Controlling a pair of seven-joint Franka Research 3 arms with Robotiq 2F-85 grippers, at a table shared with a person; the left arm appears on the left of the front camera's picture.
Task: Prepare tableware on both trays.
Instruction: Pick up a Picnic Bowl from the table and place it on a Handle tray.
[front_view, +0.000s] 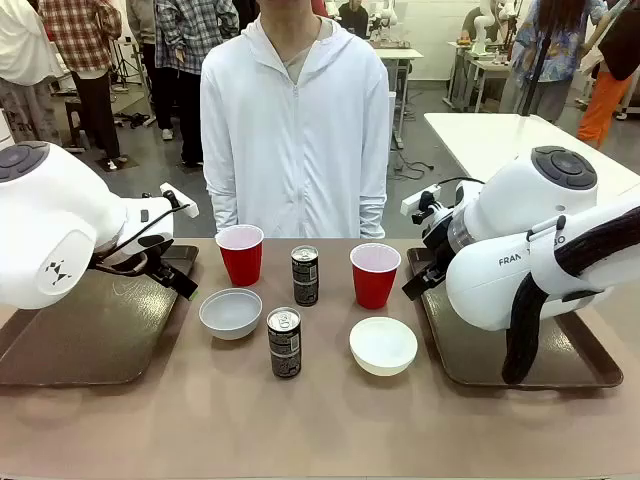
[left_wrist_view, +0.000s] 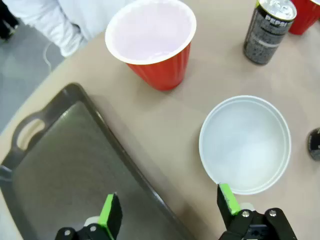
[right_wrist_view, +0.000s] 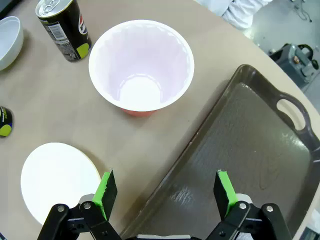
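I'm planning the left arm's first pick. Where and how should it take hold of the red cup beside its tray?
Probably the rim of the red cup, from above: one finger inside, one outside, on the wall facing the left tray. It stands upright, open and empty, and its body tapers downward, so a side grip could slip. The left gripper is open.

The left arm (front_view: 50, 240) and right arm (front_view: 520, 250) are clad in rounded white shells with dark grey round caps (front_view: 563, 165). A thick black cable (front_view: 518, 330) is run along the right one. Black fingers (left_wrist_view: 111, 216) are faced with green pads (right_wrist_view: 224, 192).
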